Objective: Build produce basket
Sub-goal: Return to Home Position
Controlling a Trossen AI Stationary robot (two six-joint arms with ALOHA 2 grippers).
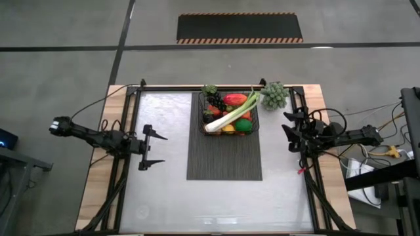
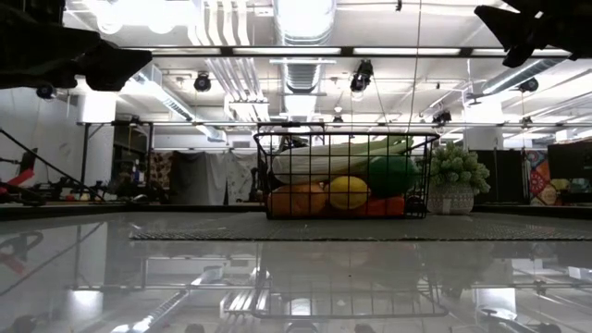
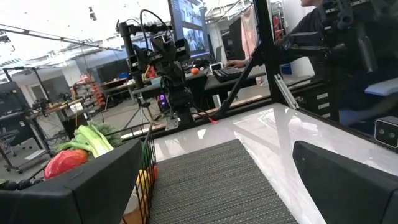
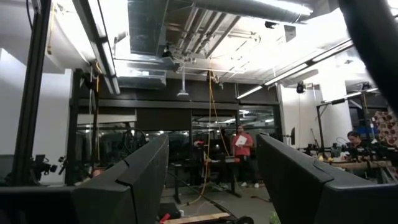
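Observation:
The black wire basket (image 1: 228, 113) stands on the far end of the dark ribbed mat (image 1: 224, 157). It is full of produce. A long pale-green celery stalk (image 1: 231, 113) lies slantwise on top, over dark grapes (image 1: 213, 99), a red piece (image 1: 235, 99) and a green fruit (image 1: 243, 124). The low view shows an orange (image 2: 298, 198) and a lemon (image 2: 348, 192) at the basket's (image 2: 342, 176) bottom. My left gripper (image 1: 157, 149) stands open at the table's left side, level and facing the mat. My right gripper (image 1: 287, 128) is open at the right side, tipped upward, with nothing between its fingers (image 4: 124, 180).
A small potted green plant (image 1: 274, 96) stands just right of the basket at the far edge. The glossy tabletop (image 1: 164, 196) lies bare around the mat's near half. Cables and wooden side rails (image 1: 95, 170) flank both arms. A person (image 4: 241, 155) stands far off in the room.

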